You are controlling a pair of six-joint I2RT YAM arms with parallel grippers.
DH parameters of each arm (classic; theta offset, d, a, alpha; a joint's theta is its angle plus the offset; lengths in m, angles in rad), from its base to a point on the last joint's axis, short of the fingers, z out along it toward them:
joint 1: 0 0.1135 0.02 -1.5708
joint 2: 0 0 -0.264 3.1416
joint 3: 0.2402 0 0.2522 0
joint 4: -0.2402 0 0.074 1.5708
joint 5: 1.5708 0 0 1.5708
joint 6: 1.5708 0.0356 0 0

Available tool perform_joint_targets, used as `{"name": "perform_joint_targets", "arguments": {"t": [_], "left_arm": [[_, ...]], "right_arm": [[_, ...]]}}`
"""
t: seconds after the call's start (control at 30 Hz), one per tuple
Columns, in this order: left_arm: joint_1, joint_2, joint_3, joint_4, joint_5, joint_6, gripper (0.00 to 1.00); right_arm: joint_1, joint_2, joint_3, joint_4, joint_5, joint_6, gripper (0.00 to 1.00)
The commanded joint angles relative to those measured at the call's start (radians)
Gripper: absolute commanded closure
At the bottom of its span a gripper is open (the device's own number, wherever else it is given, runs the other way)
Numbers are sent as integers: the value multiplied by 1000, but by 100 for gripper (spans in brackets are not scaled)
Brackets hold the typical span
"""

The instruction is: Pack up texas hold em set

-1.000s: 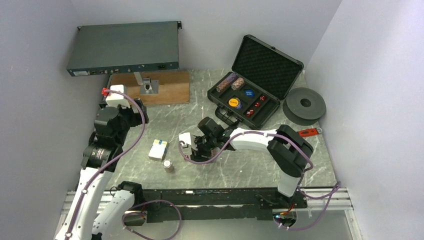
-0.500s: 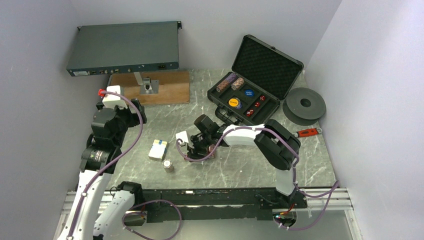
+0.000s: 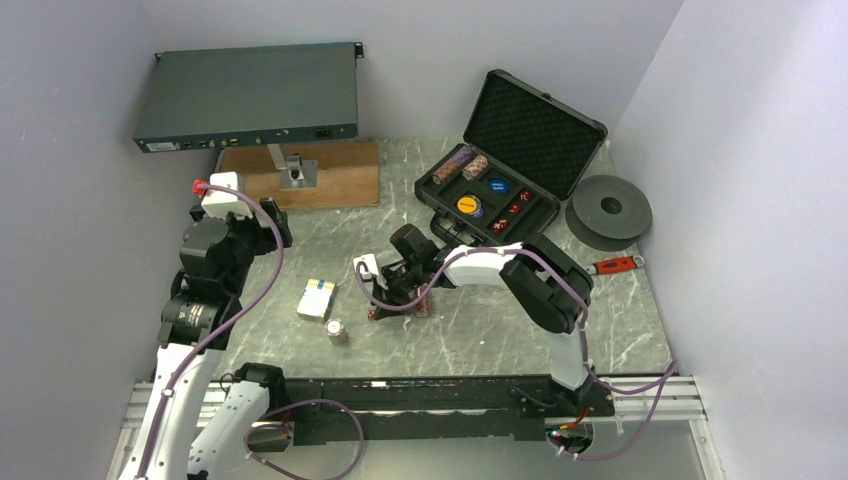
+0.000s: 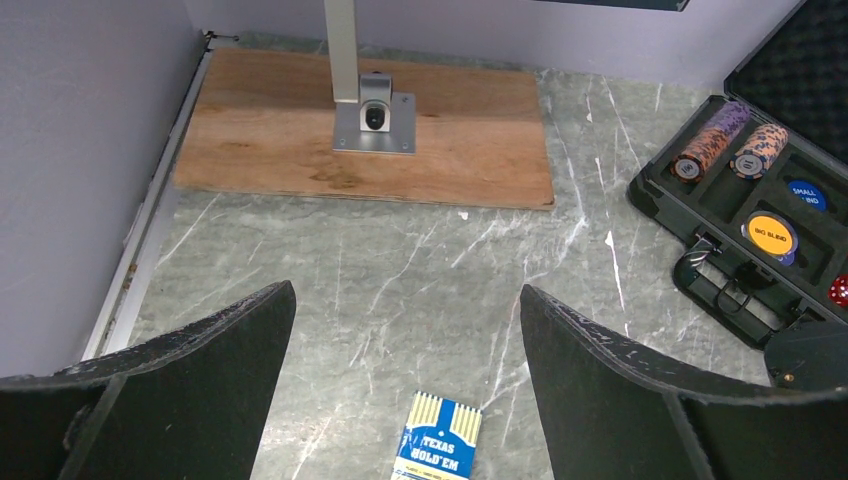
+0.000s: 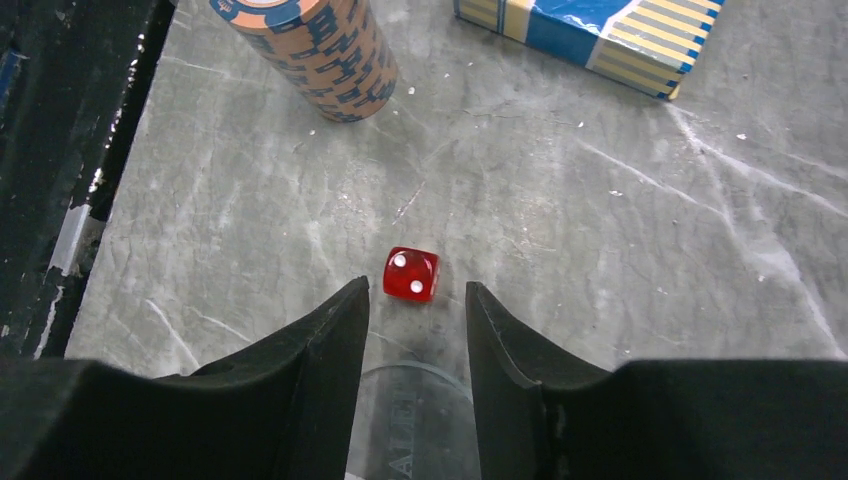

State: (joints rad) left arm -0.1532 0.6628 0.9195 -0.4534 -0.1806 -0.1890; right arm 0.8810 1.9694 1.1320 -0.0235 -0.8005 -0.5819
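Small red plastic die sits on the grey marble table, just ahead of the right gripper. Its jaws are slightly apart, apparently not touching the die, with a clear round thing between them. Orange-and-blue chip stack beyond. Left gripper gapes wide, empty.

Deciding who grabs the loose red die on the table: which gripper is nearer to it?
Right. The right gripper has the red die just ahead of its jaws; the left gripper hangs open well away, beyond the card box.
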Motion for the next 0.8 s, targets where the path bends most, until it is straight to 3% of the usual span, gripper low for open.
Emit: {"name": "perform_joint_targets", "arguments": {"t": [0.0,0.17,0.33,0.53,0.77], "left_arm": [[7,-5,0,32,6,-11,11],[9,-7,-3,35,4,-9,11],[12,0,-1,32,5,-8,11],[11,10,-8,30,35,2,11],[-4,105,28,-59,209,-5,12]], "right_arm": [[-18,15,11,78,-97,26,59],[-29,45,35,62,-125,39,62],[-43,47,39,50,-146,57,56],[-50,-122,-24,66,-107,56,52],[-47,-332,10,-7,27,244,44]]}}
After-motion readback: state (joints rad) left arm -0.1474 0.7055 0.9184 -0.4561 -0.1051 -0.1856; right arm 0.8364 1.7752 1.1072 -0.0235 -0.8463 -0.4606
